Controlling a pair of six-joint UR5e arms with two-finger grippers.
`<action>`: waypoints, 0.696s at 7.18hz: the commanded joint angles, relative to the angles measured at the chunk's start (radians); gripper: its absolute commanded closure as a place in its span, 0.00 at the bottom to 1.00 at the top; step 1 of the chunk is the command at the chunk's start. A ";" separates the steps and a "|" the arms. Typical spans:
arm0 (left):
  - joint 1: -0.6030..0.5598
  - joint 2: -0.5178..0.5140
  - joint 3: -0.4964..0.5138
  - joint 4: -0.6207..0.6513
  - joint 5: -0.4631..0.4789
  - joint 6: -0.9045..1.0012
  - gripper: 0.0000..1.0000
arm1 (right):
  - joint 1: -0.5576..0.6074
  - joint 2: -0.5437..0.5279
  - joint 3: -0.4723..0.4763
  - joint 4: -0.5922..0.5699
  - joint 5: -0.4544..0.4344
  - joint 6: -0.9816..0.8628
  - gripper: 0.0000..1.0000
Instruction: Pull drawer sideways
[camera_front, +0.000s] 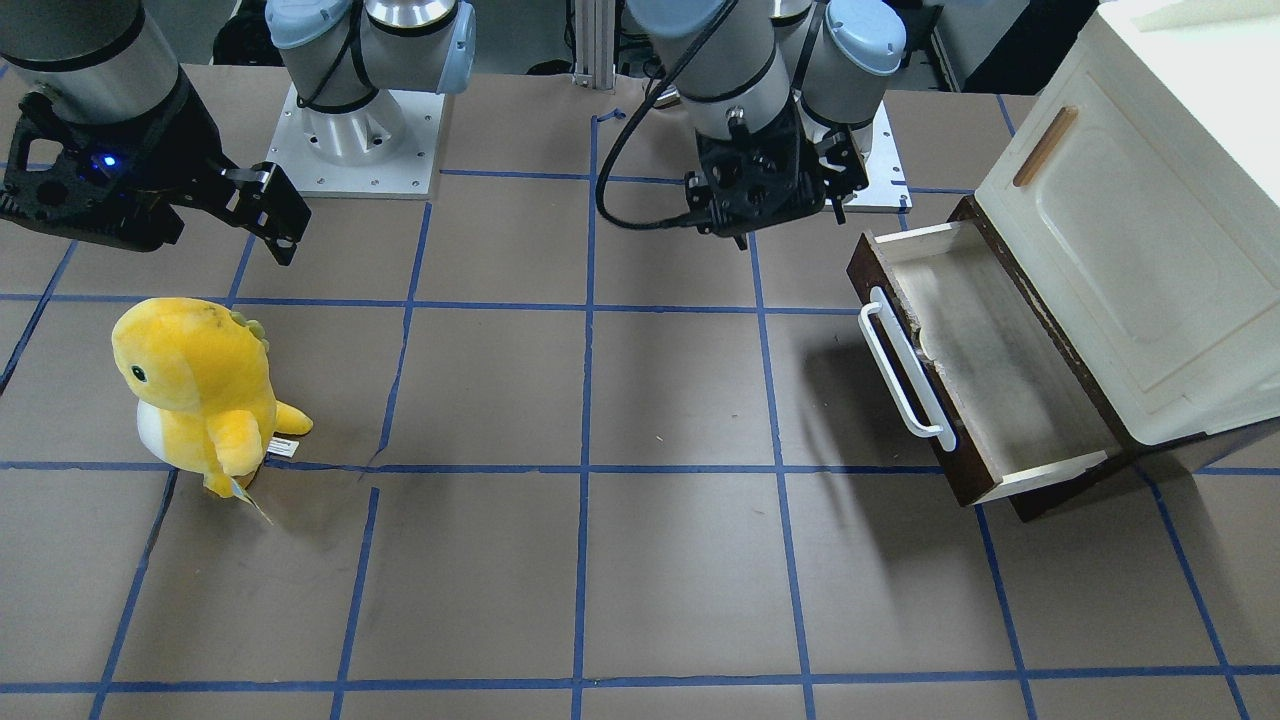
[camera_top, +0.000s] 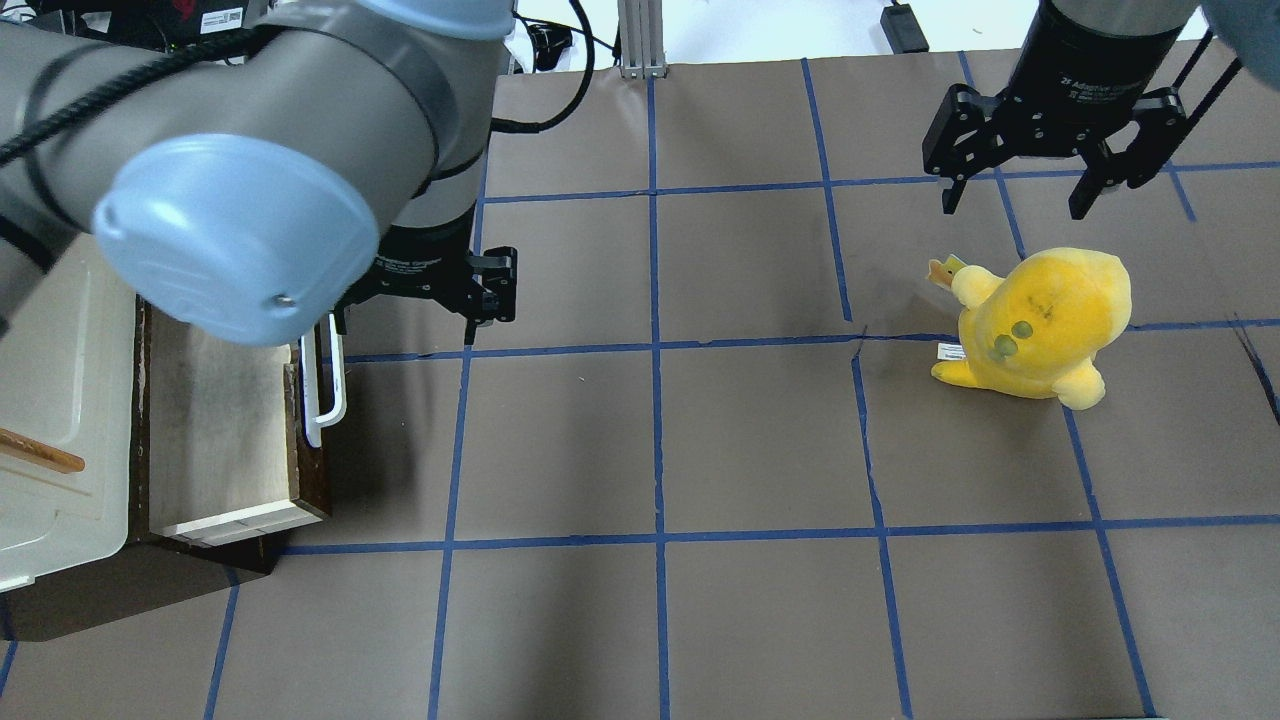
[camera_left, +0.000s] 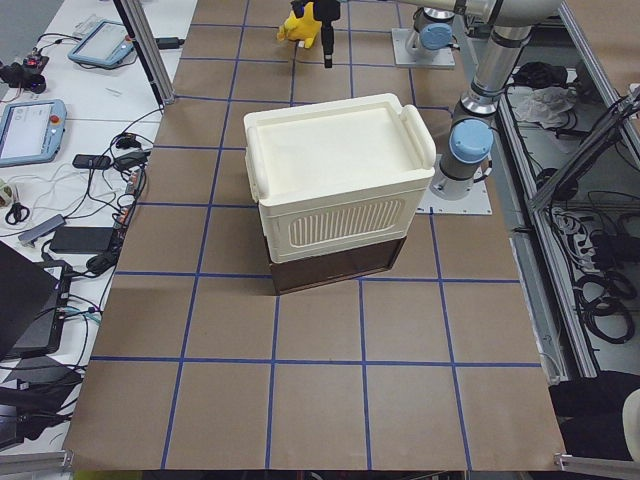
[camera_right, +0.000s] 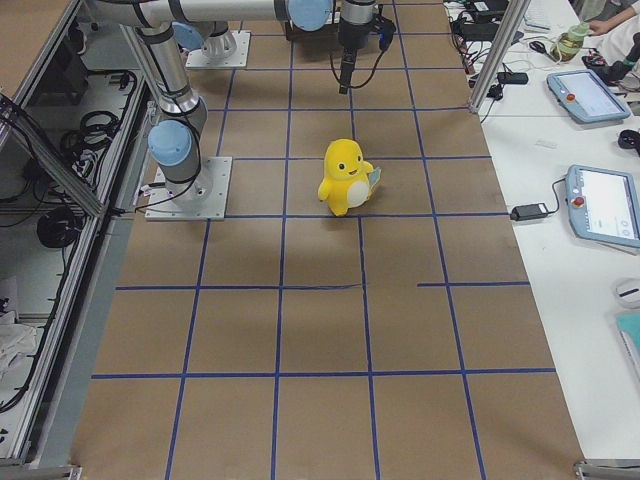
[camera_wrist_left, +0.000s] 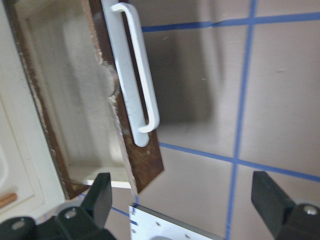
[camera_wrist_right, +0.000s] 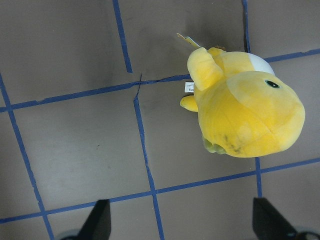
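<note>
Dark brown wood front, long white bar handle (camera_wrist_left: 144, 65), pale cream worn inside: the drawer (camera_front: 1000, 380) stands open and empty. It juts sideways from under the cream cabinet (camera_front: 1130, 250) at the robot's left end of the table (camera_front: 680, 560). The top edge of the front is chipped near mid-span.

Handling, as a judgement:
- Rigid, and probably light, being empty.
- It should slide rather than lift.
- A hard tug might drag the cabinet with it.
- The bar looks smooth, so pinch across it near the middle to keep the drawer from skewing.

The left gripper (camera_wrist_left: 182, 182) hovers with fingers spread wide, near the drawer's robot-side corner and touching nothing. The right gripper (camera_top: 1013, 205), also wide and empty, hangs above a yellow plush toy (camera_top: 1040, 320), well apart from the drawer.
</note>
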 joint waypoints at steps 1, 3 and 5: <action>0.143 0.070 0.011 0.000 -0.147 0.134 0.00 | -0.001 0.000 0.000 0.000 0.000 0.000 0.00; 0.204 0.078 0.024 0.006 -0.216 0.199 0.00 | 0.000 0.000 0.000 0.000 0.000 0.000 0.00; 0.237 0.081 0.034 0.006 -0.220 0.228 0.00 | 0.000 0.000 0.000 0.000 0.000 0.000 0.00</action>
